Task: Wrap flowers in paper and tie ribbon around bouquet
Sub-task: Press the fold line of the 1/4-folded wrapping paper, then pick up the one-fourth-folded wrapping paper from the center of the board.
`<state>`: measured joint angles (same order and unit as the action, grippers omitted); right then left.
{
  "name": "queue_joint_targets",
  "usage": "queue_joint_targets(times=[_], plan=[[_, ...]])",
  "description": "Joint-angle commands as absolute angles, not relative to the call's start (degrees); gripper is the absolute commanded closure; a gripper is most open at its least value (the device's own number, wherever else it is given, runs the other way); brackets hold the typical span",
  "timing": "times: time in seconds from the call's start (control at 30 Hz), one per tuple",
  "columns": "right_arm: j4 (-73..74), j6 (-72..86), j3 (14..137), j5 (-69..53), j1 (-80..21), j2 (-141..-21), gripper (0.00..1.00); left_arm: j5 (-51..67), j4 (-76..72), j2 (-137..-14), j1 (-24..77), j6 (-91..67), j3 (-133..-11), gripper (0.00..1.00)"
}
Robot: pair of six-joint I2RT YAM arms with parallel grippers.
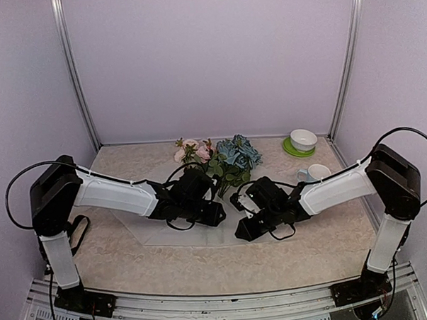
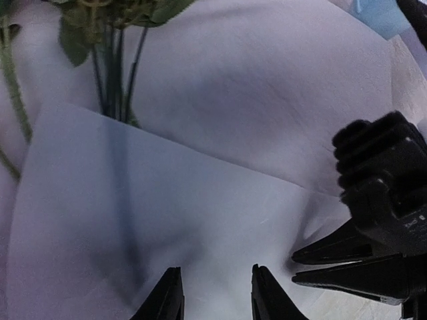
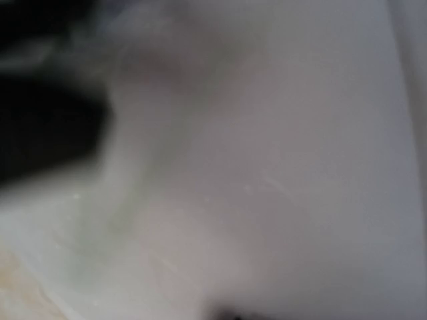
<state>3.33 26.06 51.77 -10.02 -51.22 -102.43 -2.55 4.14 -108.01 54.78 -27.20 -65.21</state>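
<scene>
The flowers (image 1: pixel 217 156), pink roses and a blue hydrangea head, lie at the back centre with their stems (image 2: pixel 113 73) running under a folded flap of the frosted white paper (image 2: pixel 200 200). The sheet (image 1: pixel 160 234) spreads on the table beneath both arms. My left gripper (image 2: pixel 217 280) hovers over the flap, open, with only paper showing between its fingers. My right gripper (image 2: pixel 295 268) meets it from the right, its two fingers nearly together on the paper's edge, which puckers there. The right wrist view is filled by blurred paper. The ribbon is out of view.
A white bowl on a green saucer (image 1: pixel 302 140) stands at the back right, with a white mug (image 1: pixel 315 173) in front of it, close to the right arm. Metal frame posts rise at the back corners. The marbled table (image 1: pixel 310 258) ends at a rail by the arm bases.
</scene>
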Motion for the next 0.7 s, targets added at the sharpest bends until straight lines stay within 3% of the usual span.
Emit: queue_joint_targets(times=[0.0, 0.23, 0.5, 0.67], plan=[[7.95, 29.96, 52.56, -7.32, -51.31, -102.92, 0.86, 4.64, -1.1, -110.49, 56.02, -22.98, -67.88, 0.65], [12.77, 32.71, 54.1, -3.13, -51.51, -101.73, 0.86, 3.95, 0.17, -116.39, 55.57, -23.83, -67.91, 0.64], [31.28, 39.86, 60.42, 8.84, -53.33, -97.95, 0.84, 8.09, -0.95, -120.54, 54.95, -25.89, -66.31, 0.65], [38.94, 47.82, 57.2, 10.5, -52.63, -91.67, 0.51, 11.23, -4.14, -120.16, 54.41, -26.88, -63.47, 0.65]])
